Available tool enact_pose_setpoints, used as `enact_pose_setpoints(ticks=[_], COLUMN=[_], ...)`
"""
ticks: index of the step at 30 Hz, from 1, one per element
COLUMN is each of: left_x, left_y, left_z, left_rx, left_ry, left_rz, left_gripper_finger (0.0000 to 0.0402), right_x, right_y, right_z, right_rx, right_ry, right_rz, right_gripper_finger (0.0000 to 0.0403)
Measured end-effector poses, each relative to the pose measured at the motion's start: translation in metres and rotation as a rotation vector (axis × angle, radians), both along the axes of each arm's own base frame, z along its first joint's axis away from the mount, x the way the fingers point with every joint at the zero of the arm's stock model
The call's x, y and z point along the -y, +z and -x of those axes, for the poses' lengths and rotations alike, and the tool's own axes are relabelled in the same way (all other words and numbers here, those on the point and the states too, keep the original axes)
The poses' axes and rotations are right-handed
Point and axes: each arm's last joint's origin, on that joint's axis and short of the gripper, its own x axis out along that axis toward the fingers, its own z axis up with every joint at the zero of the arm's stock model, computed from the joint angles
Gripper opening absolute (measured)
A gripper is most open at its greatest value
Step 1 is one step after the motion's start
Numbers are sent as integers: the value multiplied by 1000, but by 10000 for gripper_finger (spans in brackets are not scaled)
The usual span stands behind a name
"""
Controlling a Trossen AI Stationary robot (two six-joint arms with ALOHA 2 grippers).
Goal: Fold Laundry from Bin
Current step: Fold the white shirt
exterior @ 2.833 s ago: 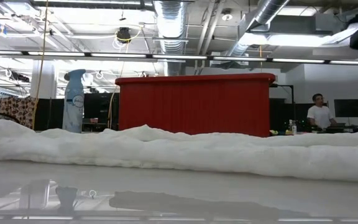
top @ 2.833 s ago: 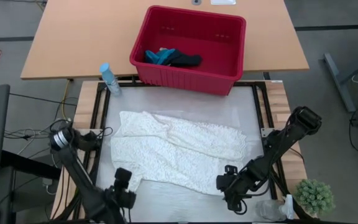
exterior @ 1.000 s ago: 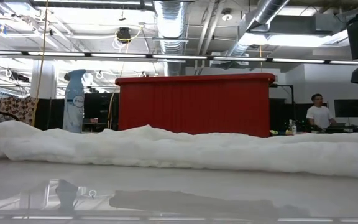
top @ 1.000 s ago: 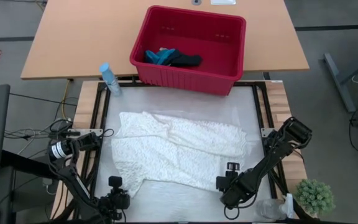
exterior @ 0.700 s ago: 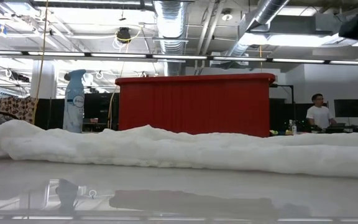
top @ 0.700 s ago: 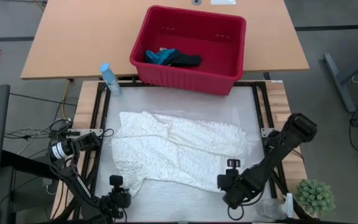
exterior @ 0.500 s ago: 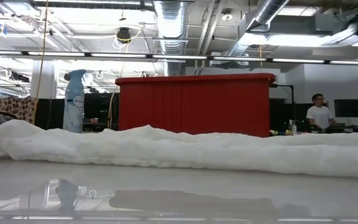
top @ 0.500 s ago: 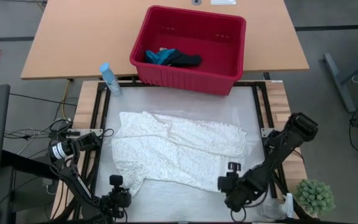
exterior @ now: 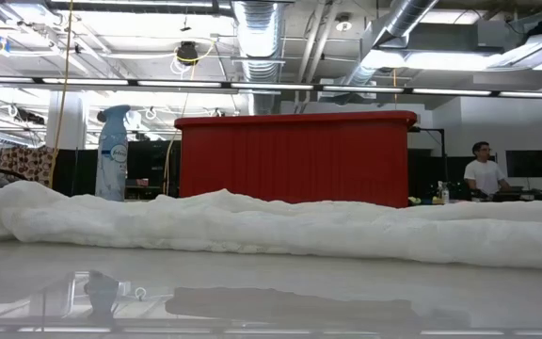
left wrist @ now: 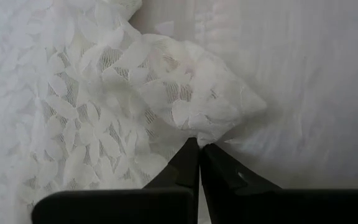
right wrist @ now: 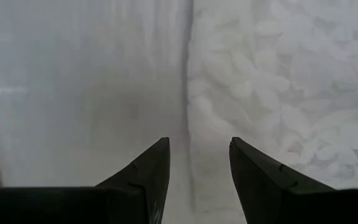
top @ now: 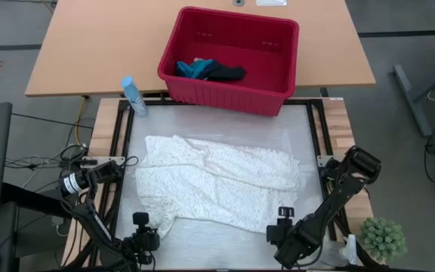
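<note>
A large white lacy cloth [top: 214, 185] lies spread and rumpled on the table; the low view shows it as a long ridge [exterior: 271, 226]. My left gripper [top: 154, 233] is shut on its near-left corner. My right gripper [top: 275, 233] hovers open at the cloth's near-right edge [right wrist: 194, 118], touching nothing. At the far side, the red bin [top: 229, 57] holds a teal cloth [top: 193, 69] and a dark cloth [top: 225, 72]. Neither gripper shows in the low view. My left gripper pinches the bunched tip of the lacy cloth's near-left corner [left wrist: 199, 132] between the ends of its two fingers. The fingers slant down at it from the table's near side. The corner puffs up just ahead of the fingertips, and the rest of the cloth lies on the table.
A blue spray bottle [top: 133, 94] stands left of the bin. A small potted plant [top: 382, 238] sits at the near right, beside the table. A wooden table [top: 89, 45] carries the bin. Bare table surface [top: 278, 128] lies between cloth and bin. A person [exterior: 483, 169] stands far back.
My right gripper has come down a little at the cloth's near-right edge and closed partway, and stays part open. The cloth has kept its place.
</note>
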Motion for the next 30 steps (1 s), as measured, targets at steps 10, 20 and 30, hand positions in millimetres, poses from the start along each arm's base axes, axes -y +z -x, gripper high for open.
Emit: enact_pose_setpoints(ticks=[10, 20, 30], left_x=[0, 0, -5], left_y=[0, 0, 9], left_z=[0, -3, -16], left_rx=[-2, 54, 118], left_ry=[0, 54, 99], left_rz=[6, 32, -19], left_gripper_finger=[0, 0, 0], right_x=[-3, 0, 4], right_y=[-26, -30, -23], right_z=[-4, -6, -9], right_rx=[-57, -77, -114], right_ry=[3, -36, -85], right_rz=[71, 88, 128], right_gripper_finger=[187, 42, 30])
